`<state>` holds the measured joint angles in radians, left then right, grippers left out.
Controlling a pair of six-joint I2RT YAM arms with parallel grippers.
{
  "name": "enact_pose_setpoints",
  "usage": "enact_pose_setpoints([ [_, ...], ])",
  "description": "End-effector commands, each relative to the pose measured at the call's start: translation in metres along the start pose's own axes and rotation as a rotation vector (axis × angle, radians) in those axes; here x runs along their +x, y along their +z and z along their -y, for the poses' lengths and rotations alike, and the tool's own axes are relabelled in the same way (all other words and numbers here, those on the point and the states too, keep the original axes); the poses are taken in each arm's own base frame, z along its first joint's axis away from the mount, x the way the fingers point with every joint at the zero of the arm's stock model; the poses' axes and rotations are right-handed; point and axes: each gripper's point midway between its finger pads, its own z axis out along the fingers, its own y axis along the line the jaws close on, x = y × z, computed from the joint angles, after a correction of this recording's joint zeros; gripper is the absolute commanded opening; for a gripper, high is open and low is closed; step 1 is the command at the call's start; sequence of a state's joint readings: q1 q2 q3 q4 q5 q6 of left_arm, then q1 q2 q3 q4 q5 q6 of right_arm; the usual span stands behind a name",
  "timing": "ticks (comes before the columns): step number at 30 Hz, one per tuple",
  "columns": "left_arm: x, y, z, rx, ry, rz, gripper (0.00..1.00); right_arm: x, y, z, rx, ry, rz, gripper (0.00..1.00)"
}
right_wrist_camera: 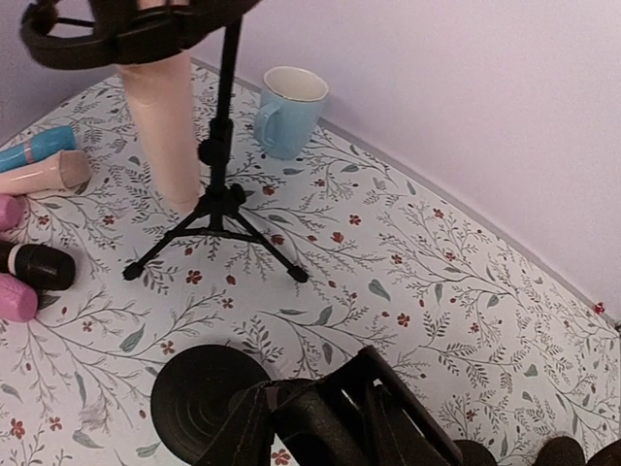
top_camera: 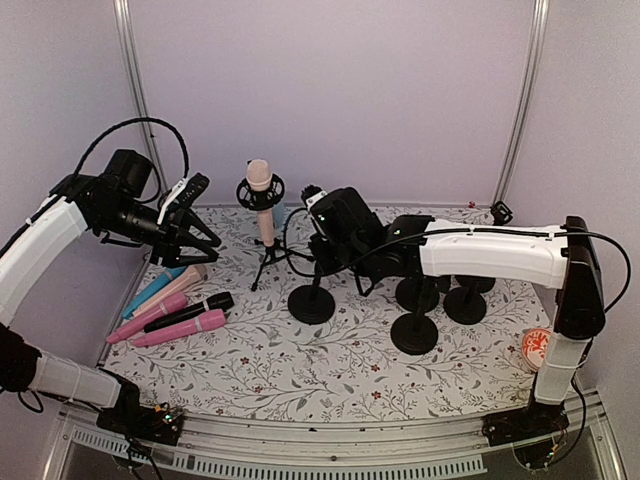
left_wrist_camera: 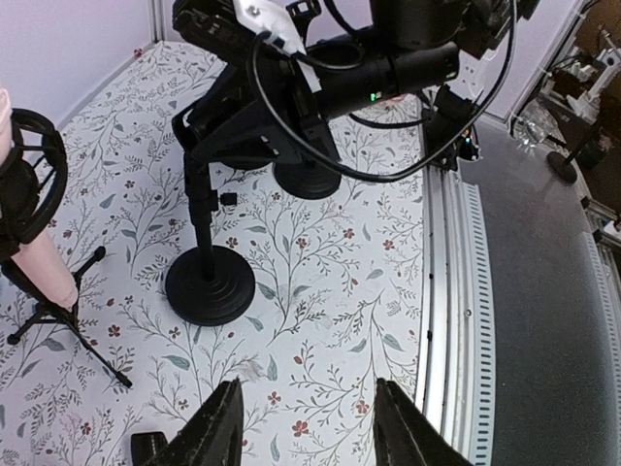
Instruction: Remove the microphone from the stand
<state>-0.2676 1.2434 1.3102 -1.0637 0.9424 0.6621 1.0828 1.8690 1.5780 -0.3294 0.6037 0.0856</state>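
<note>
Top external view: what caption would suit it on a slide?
Pink microphone in its tripod stand, with the left arm and right arm on either side.

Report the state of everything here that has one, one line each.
pink microphone, upright, seated in its stand.
tripod stand, standing on its three legs, loaded.
left gripper, jaws open, empty.
round-base stand, upright on its base.
right gripper, close to the round-base stand; the jaws are partly open.
blue mug, upright.
loose microphones, lying flat.
</note>
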Motion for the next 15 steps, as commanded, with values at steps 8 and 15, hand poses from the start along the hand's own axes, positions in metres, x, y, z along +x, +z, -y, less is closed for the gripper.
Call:
enact_pose_setpoints([
  [8, -0.011, -0.008, 0.0, -0.019, 0.014, 0.024, 0.48, -0.007, 0.028, 0.112, 0.297, -0.13, 0.003, 0.33],
  [15, -0.014, -0.01, 0.0, -0.024, 0.018, 0.029, 0.48, -0.044, 0.023, 0.145, 0.418, -0.23, 0.065, 0.31],
])
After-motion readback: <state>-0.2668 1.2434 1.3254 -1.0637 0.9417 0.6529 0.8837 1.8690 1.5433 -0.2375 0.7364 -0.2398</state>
